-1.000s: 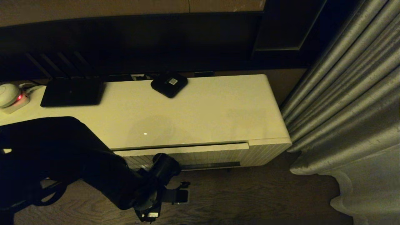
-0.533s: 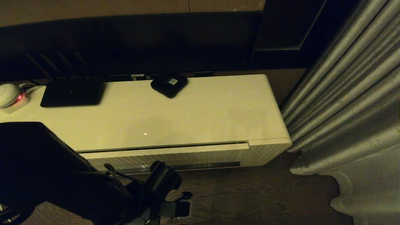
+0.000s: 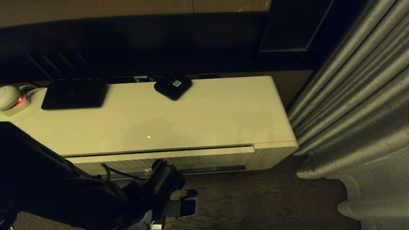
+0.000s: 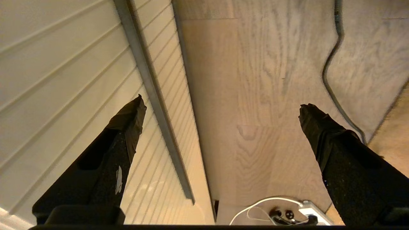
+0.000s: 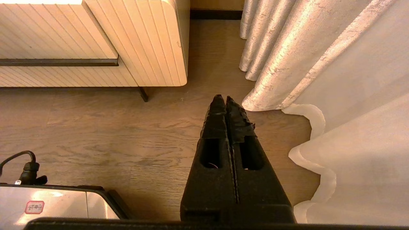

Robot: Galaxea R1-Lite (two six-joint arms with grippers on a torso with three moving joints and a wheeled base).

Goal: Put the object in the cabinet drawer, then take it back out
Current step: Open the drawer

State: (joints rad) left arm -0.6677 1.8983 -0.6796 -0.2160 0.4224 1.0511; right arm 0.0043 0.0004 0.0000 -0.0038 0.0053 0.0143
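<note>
Two wide-open, empty jaws of the left gripper [image 4: 220, 107] wait at the drawer [image 3: 166, 159] front's 6 o'clock, ready to pull; no umbrella shows; right gripper [image 5: 226, 99] pressed together.

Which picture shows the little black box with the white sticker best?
The head view. The black box sits in plain sight at the back of the cabinet top. Neither wrist view shows it, though both show the cabinet's ribbed front and floor.
</note>
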